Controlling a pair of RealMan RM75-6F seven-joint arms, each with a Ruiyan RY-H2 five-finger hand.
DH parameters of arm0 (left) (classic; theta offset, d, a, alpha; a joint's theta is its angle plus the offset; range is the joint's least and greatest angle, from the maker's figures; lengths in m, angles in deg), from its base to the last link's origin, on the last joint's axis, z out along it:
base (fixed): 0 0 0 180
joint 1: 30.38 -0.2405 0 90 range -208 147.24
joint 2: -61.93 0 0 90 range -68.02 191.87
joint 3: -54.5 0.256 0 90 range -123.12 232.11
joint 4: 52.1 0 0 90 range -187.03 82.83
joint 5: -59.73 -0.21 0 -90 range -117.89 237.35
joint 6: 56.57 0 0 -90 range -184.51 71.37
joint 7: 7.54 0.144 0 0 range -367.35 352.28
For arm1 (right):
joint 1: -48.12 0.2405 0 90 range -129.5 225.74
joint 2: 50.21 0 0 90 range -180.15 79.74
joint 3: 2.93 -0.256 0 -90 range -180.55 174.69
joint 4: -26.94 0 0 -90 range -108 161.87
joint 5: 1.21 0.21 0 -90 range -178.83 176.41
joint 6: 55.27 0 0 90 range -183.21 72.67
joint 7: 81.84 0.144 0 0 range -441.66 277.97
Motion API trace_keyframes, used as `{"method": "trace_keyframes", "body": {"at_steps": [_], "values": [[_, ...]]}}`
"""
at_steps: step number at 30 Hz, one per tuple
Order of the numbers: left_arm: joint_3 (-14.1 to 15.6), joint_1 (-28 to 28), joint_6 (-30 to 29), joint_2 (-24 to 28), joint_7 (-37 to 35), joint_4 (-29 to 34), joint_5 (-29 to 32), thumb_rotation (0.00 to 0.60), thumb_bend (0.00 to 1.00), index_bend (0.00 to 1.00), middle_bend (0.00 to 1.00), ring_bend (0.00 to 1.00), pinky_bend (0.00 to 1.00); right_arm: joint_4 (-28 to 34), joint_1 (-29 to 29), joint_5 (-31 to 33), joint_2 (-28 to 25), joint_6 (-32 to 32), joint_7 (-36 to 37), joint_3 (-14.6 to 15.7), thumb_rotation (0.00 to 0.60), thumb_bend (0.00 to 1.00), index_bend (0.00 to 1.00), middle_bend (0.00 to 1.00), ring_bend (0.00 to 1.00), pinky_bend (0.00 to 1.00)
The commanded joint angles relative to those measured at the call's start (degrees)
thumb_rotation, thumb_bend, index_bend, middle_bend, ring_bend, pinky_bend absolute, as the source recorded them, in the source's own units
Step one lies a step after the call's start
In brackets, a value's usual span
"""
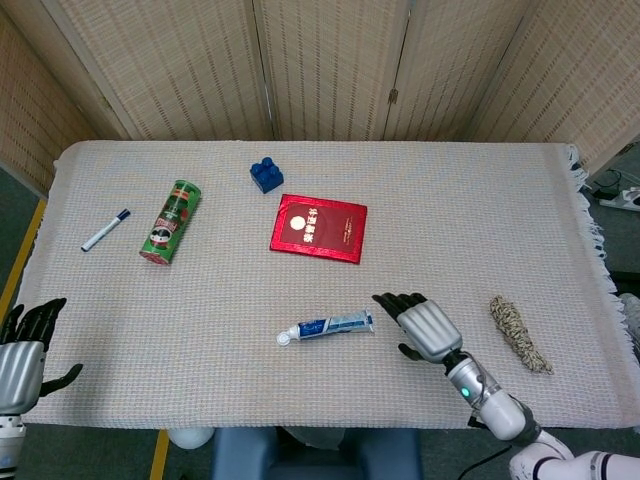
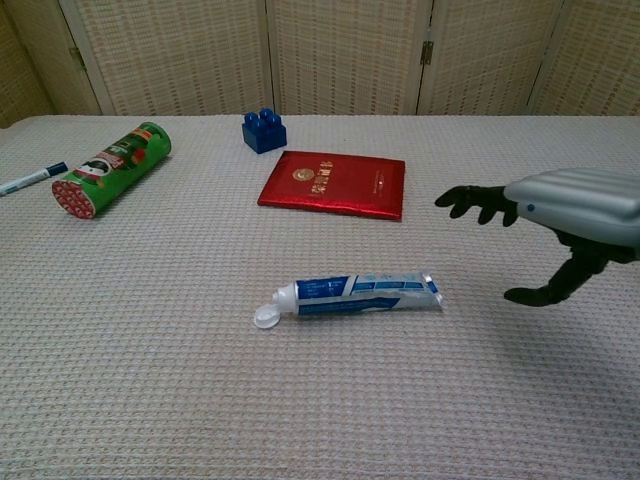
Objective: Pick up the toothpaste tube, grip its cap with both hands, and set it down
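The toothpaste tube (image 1: 335, 324) (image 2: 364, 292) lies flat near the table's front middle. Its white flip cap (image 1: 285, 338) (image 2: 267, 316) hangs open at the left end. My right hand (image 1: 420, 325) (image 2: 560, 220) hovers just right of the tube's crimped end, fingers spread, holding nothing. It does not touch the tube. My left hand (image 1: 22, 345) stays at the front left table edge, fingers apart and empty, seen only in the head view.
A red booklet (image 1: 319, 228) lies behind the tube, with a blue brick (image 1: 266, 174) further back. A green can (image 1: 171, 221) and a marker (image 1: 105, 229) lie at the left. A braided rope piece (image 1: 519, 333) rests right of my right hand.
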Motion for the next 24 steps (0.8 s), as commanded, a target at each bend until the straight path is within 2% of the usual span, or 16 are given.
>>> {"method": "trace_keyframes", "body": {"at_steps": [1,11,24], "values": [[-0.1,-0.1,-0.1,0.1,0.0,0.0,0.0,0.6,0.24,0.07,0.15,0.14,0.01,-2.2,4.5,5.1,4.6,-3.9,-5.4,-2.3,0.6,0.34,0.09,0.17,0.21,0.24],[-0.3,-0.3,0.5,0.3,0.2,0.2,0.5,0.6,0.24,0.08,0.15,0.14,0.01,-8.8,13.5,16.2,14.0,-7.1,-15.5,-3.7,0.6,0.34,0.23,0.27,0.29,0.25],[-0.7,-0.2,1.3,0.0,0.1,-0.5,1.1,0.6,0.24,0.08,0.15,0.13,0.01,-14.2,19.3,22.3,19.7,-7.0,-16.9,-3.5,0.6,0.34,0.36,0.35,0.37,0.3]]}}
